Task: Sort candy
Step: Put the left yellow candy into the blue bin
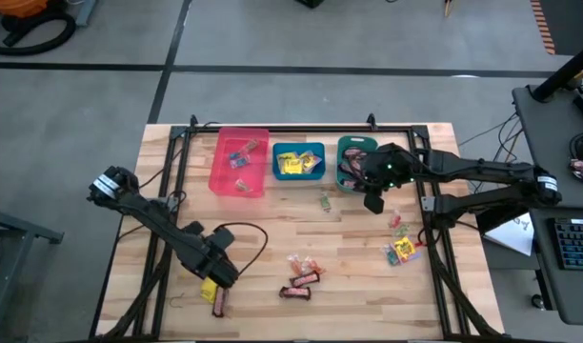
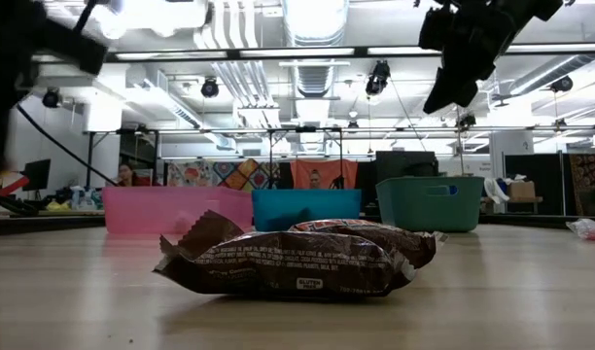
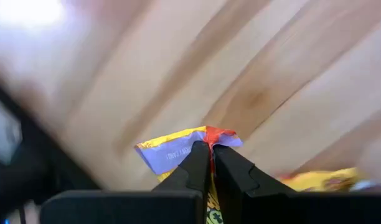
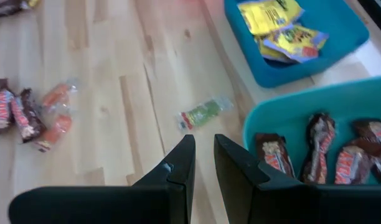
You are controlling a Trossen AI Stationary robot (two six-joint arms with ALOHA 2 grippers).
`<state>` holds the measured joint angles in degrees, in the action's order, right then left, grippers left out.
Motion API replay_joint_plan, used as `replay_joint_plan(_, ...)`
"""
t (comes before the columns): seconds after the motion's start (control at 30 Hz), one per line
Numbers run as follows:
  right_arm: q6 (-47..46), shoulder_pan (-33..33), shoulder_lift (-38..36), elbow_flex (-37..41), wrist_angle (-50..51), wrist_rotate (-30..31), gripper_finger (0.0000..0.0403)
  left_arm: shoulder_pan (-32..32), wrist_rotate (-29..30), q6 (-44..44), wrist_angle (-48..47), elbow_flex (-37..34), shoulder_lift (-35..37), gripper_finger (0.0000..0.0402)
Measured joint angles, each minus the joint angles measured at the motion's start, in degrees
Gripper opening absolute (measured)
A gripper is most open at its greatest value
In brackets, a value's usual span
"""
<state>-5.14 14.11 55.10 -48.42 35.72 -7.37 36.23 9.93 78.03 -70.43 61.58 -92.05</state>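
My left gripper (image 1: 221, 274) is low over the near-left part of the table, shut on a yellow square packet (image 3: 178, 152), which the gripper hides in the high view. A dark brown-red bar (image 1: 218, 304) lies just nearer. My right gripper (image 4: 203, 155) hovers empty, fingers slightly apart, beside the teal bin (image 1: 353, 157), which holds brown bars (image 4: 318, 152). A green clear-wrapped piece (image 4: 203, 114) lies on the wood ahead of it. More candy lies loose: orange pieces (image 1: 306, 264), brown bars (image 1: 299, 286), and a yellow packet (image 1: 403, 251). My left gripper pinches the yellow packet by its orange-red crimped corner (image 3: 216, 133) between the two fingertips (image 3: 197, 163). The fingers slant down at it from above. Whether the packet is clear of the table, I cannot tell.
Pink bin (image 1: 239, 162), blue bin (image 1: 299, 162) with yellow packets, and the teal bin stand in a row at the far edge. A black frame (image 1: 177, 162) runs around the table. A brown bar (image 2: 297, 261) lies close before the low camera. Bare wood lies at mid-table.
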Motion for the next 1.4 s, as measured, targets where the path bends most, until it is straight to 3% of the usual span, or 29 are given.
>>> replay_joint_plan(0.3,-1.62,-6.16,-0.22,0.0,-2.49,-0.04,0.0054,-5.58,23.61,-25.8,0.49,10.57,2.17,0.0001)
replay_joint_plan(0.47,-1.55,-10.55,-0.24,0.0,-4.61,-0.03,0.0054,-11.57,30.3,-47.57,7.28,14.35,2.21,0.0)
replay_joint_plan(0.67,-2.5,-14.77,-0.2,0.0,-7.67,0.12,0.0054,-21.25,23.82,-76.53,23.18,12.99,2.21,0.0)
replay_joint_plan(0.8,-3.85,-17.23,0.03,0.0,-8.17,2.81,0.0054,-29.78,14.6,-88.89,28.4,11.81,2.19,0.0)
replay_joint_plan(0.93,-5.5,-18.76,0.05,0.0,-8.19,5.18,0.0054,-38.48,10.33,-98.66,34.23,11.09,2.07,0.0)
replay_joint_plan(1.2,-8.8,-20.37,0.2,0.28,-8.08,15.23,0.0054,-52.6,-1.47,-104.11,47.88,10.95,-2.54,0.0)
replay_joint_plan(1.4,-11.88,-20.5,0.2,0.85,-8.19,18.9,0.0054,-55.93,-1.96,-105.84,50.2,10.95,-7.08,0.0)
